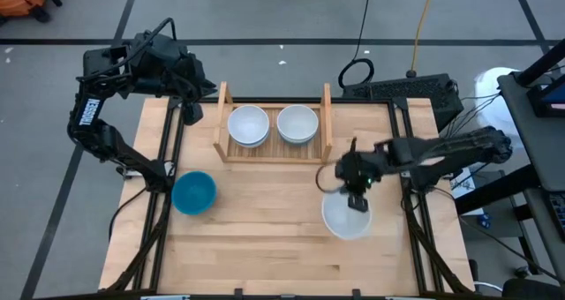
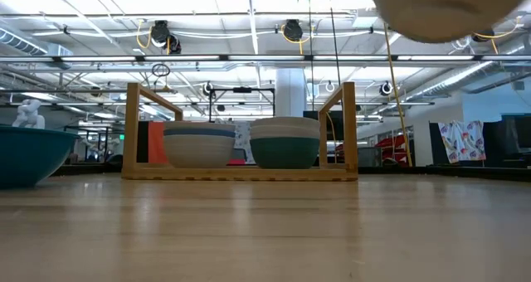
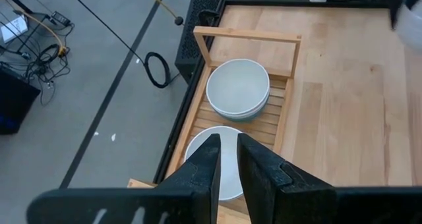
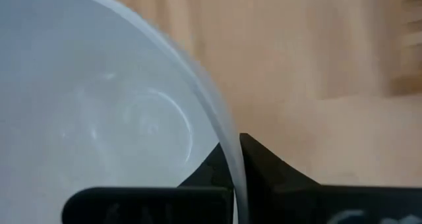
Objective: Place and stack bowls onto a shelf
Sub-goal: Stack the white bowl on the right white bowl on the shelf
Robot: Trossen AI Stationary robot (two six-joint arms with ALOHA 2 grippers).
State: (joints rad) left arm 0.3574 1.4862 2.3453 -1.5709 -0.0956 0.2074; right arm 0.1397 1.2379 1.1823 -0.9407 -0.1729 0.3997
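Nearest, the right tool [image 1: 357, 192] reaches in from the table's [image 1: 265, 247] right side and pinches the rim of a white bowl [image 1: 346, 217], holding it lifted above the wood. Farther back, the shelf [image 1: 274, 152] carries two bowl stacks, and the left tool [image 3: 227, 163] hangs folded above its left end, fingers nearly closed on nothing.

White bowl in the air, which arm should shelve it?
Right. The right gripper is shut on the white bowl's rim, beside the shelf. The left gripper hangs empty.

Two bowl stacks [image 1: 248, 125] in shelf [image 1: 273, 152]
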